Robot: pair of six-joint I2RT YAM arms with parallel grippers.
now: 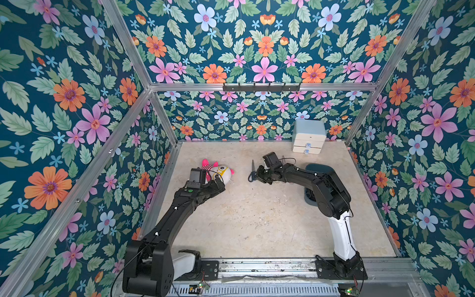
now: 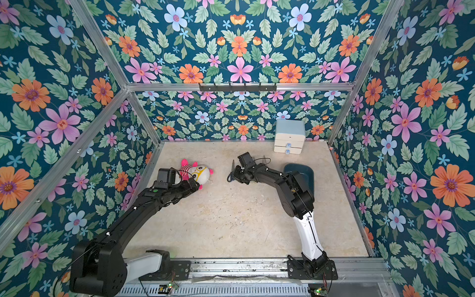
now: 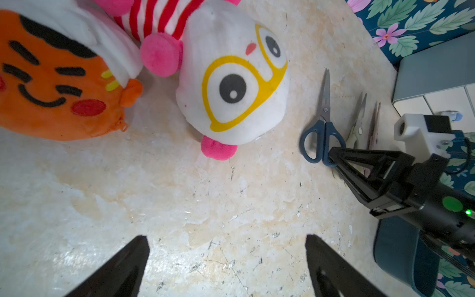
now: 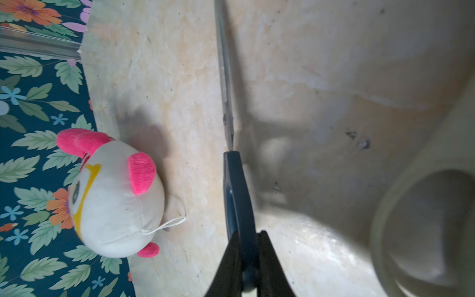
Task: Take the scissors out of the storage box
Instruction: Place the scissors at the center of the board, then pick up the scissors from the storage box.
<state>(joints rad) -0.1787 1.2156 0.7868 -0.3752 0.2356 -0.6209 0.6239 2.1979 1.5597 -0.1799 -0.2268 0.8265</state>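
Observation:
My right gripper (image 1: 258, 174) (image 4: 248, 234) is shut on the handle of a dark-blue-handled pair of scissors (image 1: 252, 172) (image 2: 232, 171) (image 3: 322, 120) (image 4: 239, 195). It holds them low over the table's middle, blades pointing toward the back wall. Two more scissors, one cream-handled (image 3: 357, 123) and one pale-pink (image 3: 374, 123), lie on the table just beyond. The dark teal storage box (image 1: 318, 168) (image 2: 300, 171) (image 3: 401, 257) sits to the right, largely hidden under my right arm. Its inside is partly in sight. My left gripper (image 1: 218, 183) (image 3: 226, 239) is open and empty beside a plush toy.
A white plush with yellow goggles (image 1: 222, 173) (image 3: 231, 84) (image 4: 115, 205) lies left of the scissors, an orange plush (image 3: 59, 84) beside it. A pale-blue-and-white two-drawer cabinet (image 1: 308, 136) stands at the back right. Floral walls enclose the table.

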